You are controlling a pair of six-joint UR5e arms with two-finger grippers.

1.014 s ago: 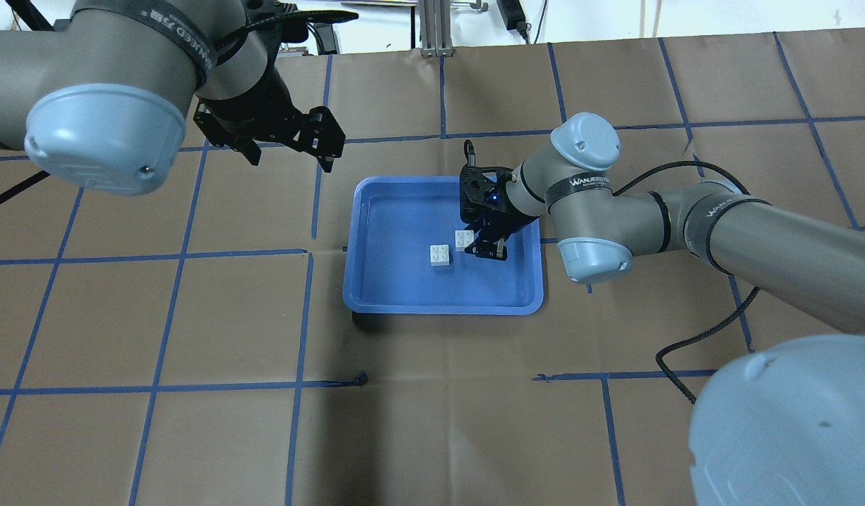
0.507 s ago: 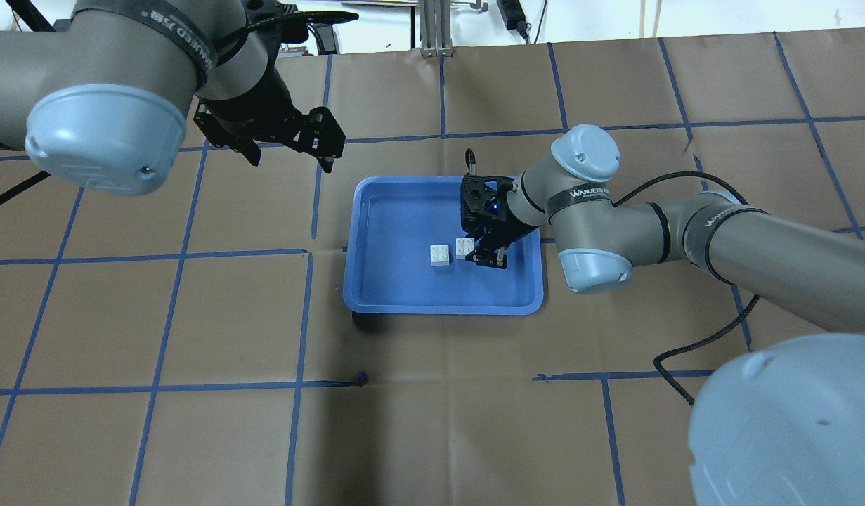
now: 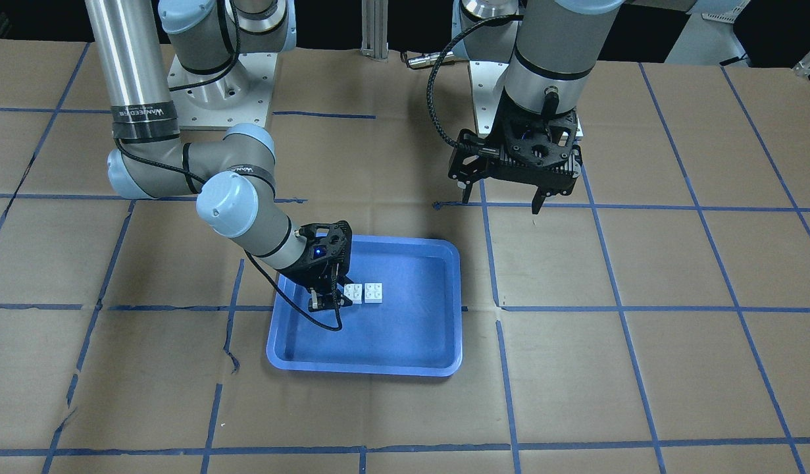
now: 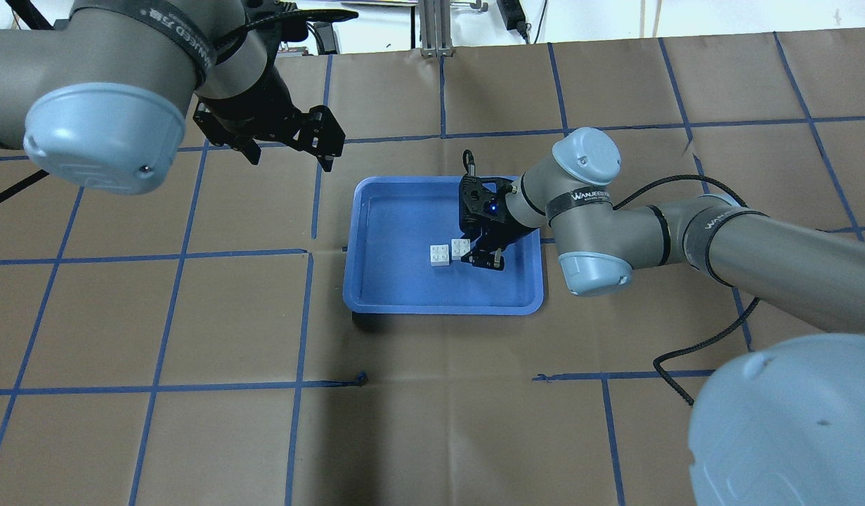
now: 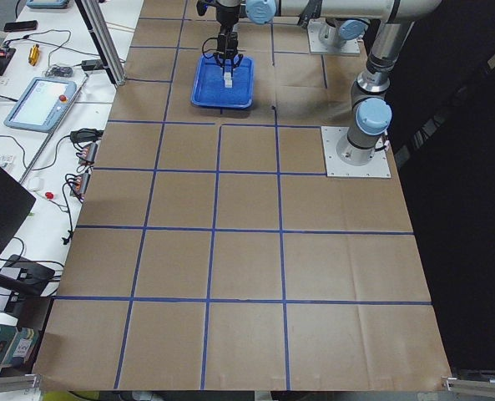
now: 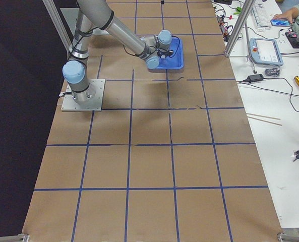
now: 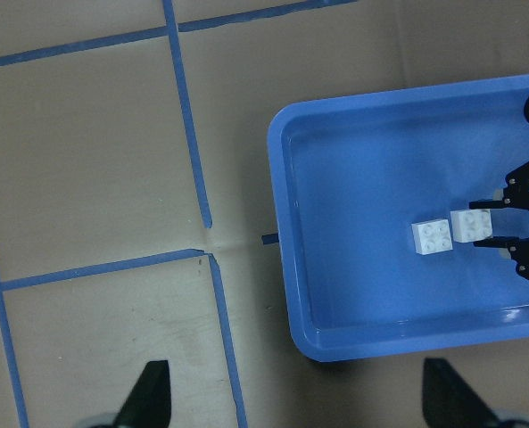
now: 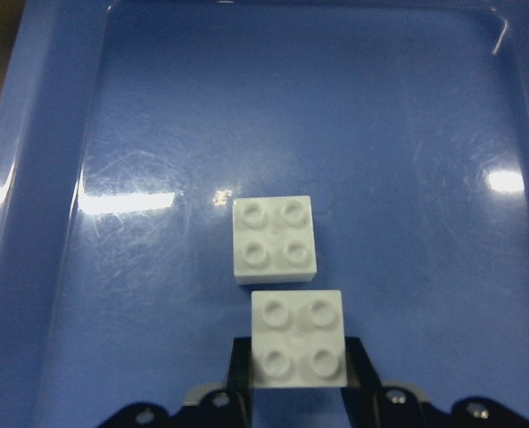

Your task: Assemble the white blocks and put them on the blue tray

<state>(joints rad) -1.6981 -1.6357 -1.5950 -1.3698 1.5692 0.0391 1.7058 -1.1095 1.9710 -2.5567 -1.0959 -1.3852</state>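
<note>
The blue tray (image 4: pixel 404 302) lies mid-table, also in the front view (image 3: pixel 378 359). One white block (image 4: pixel 440 255) rests on the tray floor, studs up. My right gripper (image 4: pixel 476 254) is inside the tray, shut on the second white block (image 4: pixel 461 247), which sits right beside the first with a narrow gap. The right wrist view shows the held block (image 8: pixel 298 339) between the fingers (image 8: pixel 239 367), just in front of the free block (image 8: pixel 274 240). My left gripper (image 4: pixel 290 160) is open and empty, above the table beyond the tray's far left corner.
Brown paper with a blue tape grid (image 4: pixel 306 253) covers the table. The right arm's black cable (image 4: pixel 685 351) loops over the table to the tray's right. An aluminium post (image 4: pixel 436 28) stands at the far edge.
My right gripper has carried its white block a little nearer and to the left, closing the gap to the free block. The left arm has barely moved.
</note>
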